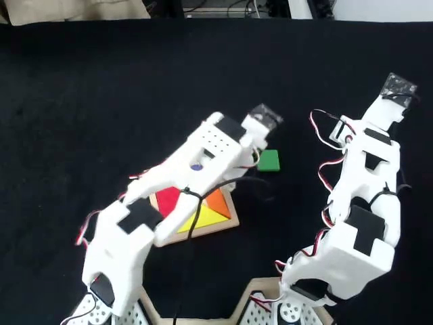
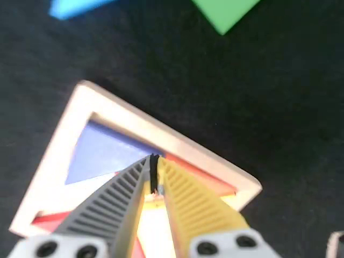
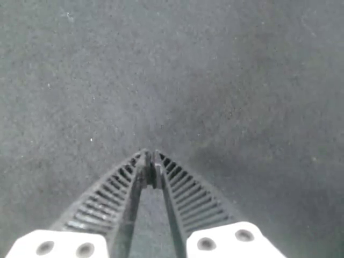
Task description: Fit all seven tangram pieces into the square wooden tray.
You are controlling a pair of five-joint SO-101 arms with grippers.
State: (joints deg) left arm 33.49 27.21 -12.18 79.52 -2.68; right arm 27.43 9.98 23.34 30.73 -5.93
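Our left claw [image 2: 154, 173] is pinched shut and holds nothing. It hangs over the wooden tray [image 2: 185, 144], which sits in the lower middle of the high view. In the tray we see a red piece [image 1: 168, 198], a yellow piece [image 1: 197, 215], an orange piece [image 1: 218, 200] and a purple-blue piece [image 2: 102, 153]. The green piece [image 1: 268, 160] lies out on the black cloth [image 1: 81, 101], just up and right of the tray. A light blue piece [image 2: 75, 6] lies out too, at the top left of the left wrist view. Our right claw [image 3: 150, 171] is shut with nothing in it, over bare cloth. We think the pieces are light, flat and stiff, and maybe a bit slippy. We would pinch the green one by two side edges, low down near the cloth.
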